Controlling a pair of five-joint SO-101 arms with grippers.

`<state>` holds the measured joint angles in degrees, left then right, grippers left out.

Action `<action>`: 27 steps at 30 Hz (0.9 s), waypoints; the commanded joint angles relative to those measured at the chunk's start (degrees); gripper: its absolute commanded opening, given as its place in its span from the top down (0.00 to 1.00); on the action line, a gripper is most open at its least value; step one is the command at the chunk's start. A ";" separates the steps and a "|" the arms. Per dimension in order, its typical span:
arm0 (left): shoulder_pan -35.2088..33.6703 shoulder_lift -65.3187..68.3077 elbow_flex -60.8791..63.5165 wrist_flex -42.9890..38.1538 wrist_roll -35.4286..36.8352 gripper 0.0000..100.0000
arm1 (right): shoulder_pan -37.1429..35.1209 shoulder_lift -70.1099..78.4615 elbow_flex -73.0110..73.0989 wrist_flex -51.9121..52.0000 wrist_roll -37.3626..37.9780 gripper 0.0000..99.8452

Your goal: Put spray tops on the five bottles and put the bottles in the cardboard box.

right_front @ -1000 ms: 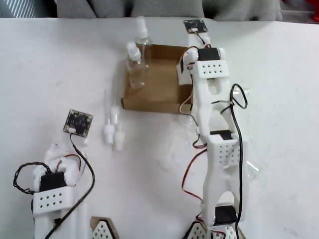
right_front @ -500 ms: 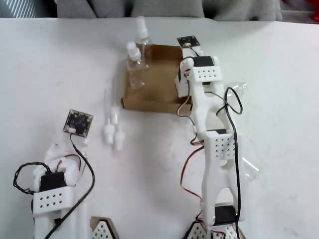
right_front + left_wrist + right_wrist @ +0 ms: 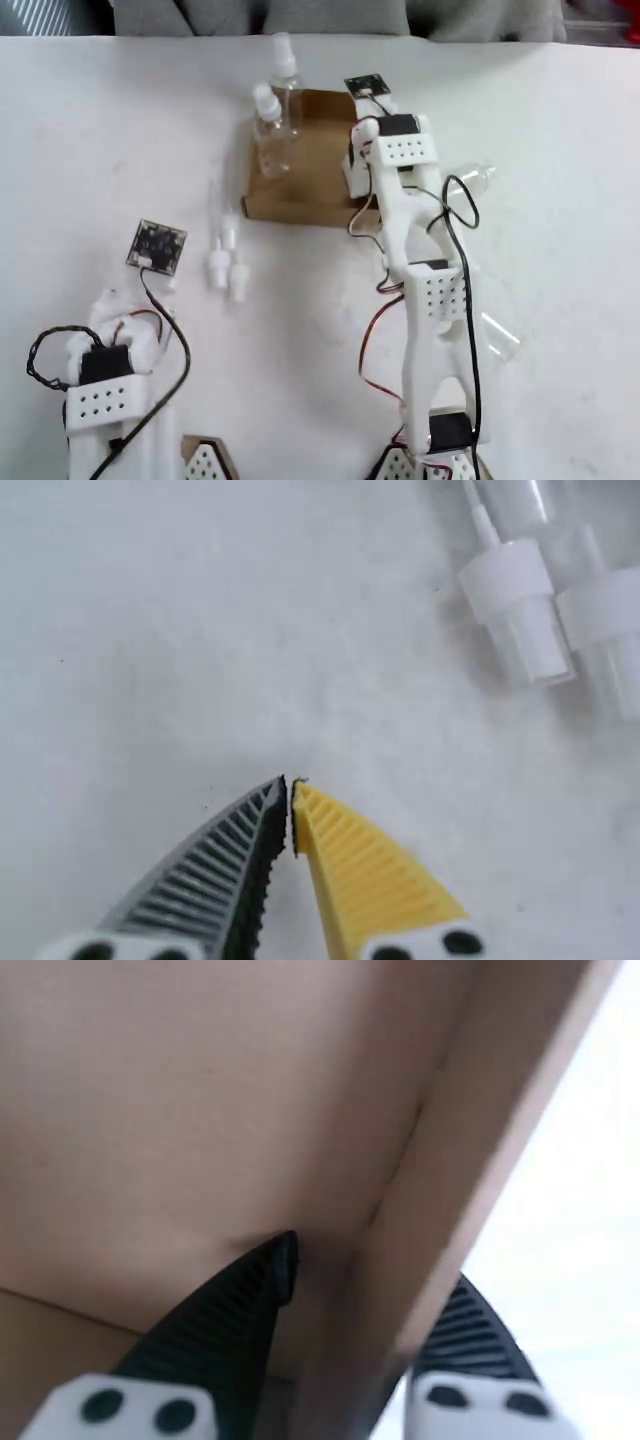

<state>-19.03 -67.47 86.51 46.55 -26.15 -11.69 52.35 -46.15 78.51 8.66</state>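
Cardboard made up the open box (image 3: 318,168) that sat toward the far side of the white bench (image 3: 100,130), just left of the right arm (image 3: 430,300). That arm stretched away over the bench to the box's right wall (image 3: 470,1110). The right claw (image 3: 375,1270) straddled this wall, one black finger (image 3: 240,1300) inside against the brown floor and the other (image 3: 465,1335) outside over the bench, still open around the cardboard between them.

Two clear bottles with white spray tops fitted were at the box's far-left corner: one (image 3: 271,135) inside against the left wall, the other (image 3: 286,75) at the far edge. Whether that one stood inside or just beyond the wall could not be told.

Three loose spray tops (image 3: 228,262) lay together on the bench, left of the box and nearer than it. Two uncapped clear bottles lay to the right of the right arm, one (image 3: 480,177) level with the box and one (image 3: 500,340) nearer, both partly hidden by it.

The left arm (image 3: 100,385) was at the near-left corner. The left claw (image 3: 291,785) was empty, its grey and yellow tips pressed together just above the bare bench, with two of the loose tops (image 3: 515,610) a little way off.
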 commanded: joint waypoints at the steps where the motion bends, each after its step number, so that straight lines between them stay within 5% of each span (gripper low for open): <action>1: -0.57 -1.01 -0.44 -1.41 -0.79 0.97 | 0.75 -0.92 -2.29 0.66 0.70 0.97; 9: -0.57 -1.01 -0.44 -1.41 -0.79 0.97 | 1.80 -1.10 -2.46 0.75 0.79 0.98; 15: -0.57 -1.01 -0.44 -1.41 -0.79 0.97 | 1.80 -1.10 -2.81 3.91 11.08 0.98; 27: -0.57 -1.01 -0.44 -1.49 -0.79 0.97 | 2.68 -1.19 -2.55 7.87 17.67 0.98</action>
<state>-19.03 -67.47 86.51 46.55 -26.15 -9.49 52.44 -46.33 83.96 24.75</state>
